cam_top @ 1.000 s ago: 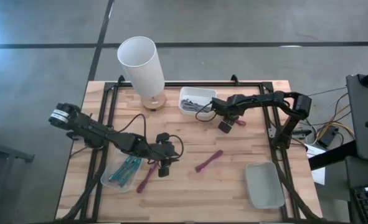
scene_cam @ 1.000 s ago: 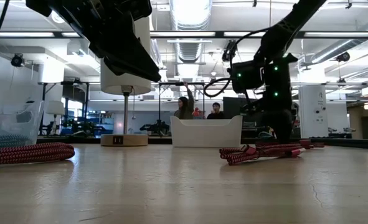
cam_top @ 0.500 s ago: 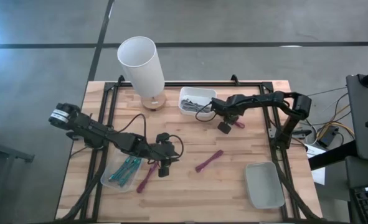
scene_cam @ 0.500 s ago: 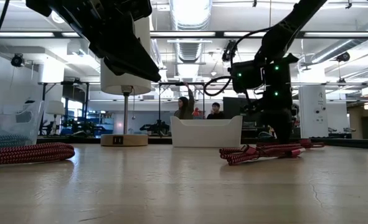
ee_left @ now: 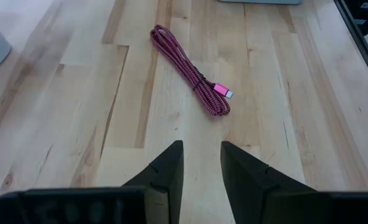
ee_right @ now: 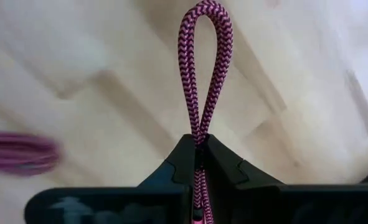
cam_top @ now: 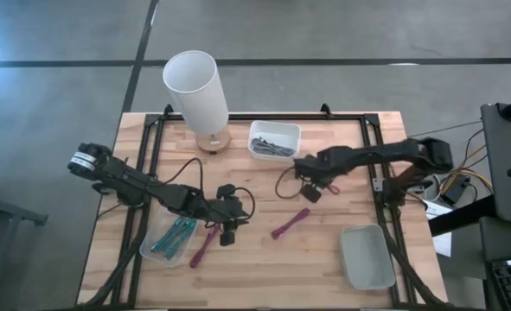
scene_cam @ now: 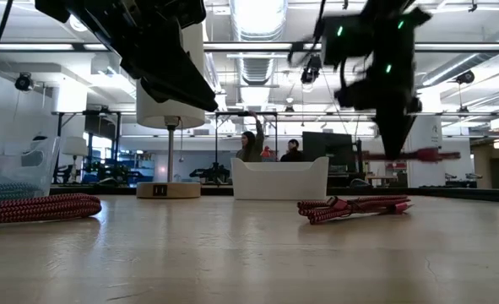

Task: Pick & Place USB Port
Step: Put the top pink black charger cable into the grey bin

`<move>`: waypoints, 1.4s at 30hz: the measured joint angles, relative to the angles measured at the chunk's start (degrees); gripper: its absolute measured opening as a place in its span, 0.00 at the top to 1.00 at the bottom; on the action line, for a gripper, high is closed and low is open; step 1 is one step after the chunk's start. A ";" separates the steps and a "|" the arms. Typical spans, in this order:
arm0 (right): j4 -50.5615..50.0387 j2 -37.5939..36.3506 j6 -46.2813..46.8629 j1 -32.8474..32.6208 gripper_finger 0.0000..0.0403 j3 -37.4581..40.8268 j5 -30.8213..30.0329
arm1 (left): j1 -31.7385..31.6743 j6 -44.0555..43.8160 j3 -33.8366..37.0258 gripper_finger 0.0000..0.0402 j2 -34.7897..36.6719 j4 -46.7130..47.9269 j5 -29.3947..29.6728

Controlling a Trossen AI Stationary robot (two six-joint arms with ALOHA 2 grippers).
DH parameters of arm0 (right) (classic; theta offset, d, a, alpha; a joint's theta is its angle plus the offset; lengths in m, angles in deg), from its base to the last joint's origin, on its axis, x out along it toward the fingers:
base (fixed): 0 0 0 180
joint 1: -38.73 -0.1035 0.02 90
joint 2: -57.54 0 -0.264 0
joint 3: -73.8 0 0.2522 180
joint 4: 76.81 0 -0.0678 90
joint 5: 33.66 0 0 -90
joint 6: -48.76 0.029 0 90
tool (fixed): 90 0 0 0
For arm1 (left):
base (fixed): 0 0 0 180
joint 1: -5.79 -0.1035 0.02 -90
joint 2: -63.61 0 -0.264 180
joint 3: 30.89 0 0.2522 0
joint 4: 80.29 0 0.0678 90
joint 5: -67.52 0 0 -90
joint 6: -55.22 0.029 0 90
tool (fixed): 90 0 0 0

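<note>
Here, pink braided USB cable (ee_right: 203,74) pinched in the right claw (ee_right: 199,163), lifted above the wooden table (cam_top: 341,207) near the white bin (cam_top: 273,138), left claw (ee_left: 200,163) parted over another coiled cable (ee_left: 190,71).

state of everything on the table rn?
right gripper: shut on pink cable, lifted
left gripper: open, empty, hovering
coiled pink cable: lying on table
white bin: upright, holds dark cables
grey tray: empty
lamp: upright
</note>
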 joint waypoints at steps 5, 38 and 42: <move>0.39 -8.06 8.29 -8.84 0.97 -0.40 -0.20 | 0.00 -0.11 0.00 0.74 0.00 0.00 -0.01; 0.65 -5.74 79.18 -60.26 0.92 0.24 2.08 | 0.00 -0.37 0.00 0.74 0.00 -0.72 0.24; 0.57 -4.76 81.61 -62.38 0.93 -0.26 2.05 | 0.00 -0.41 0.00 0.74 0.00 -0.81 0.24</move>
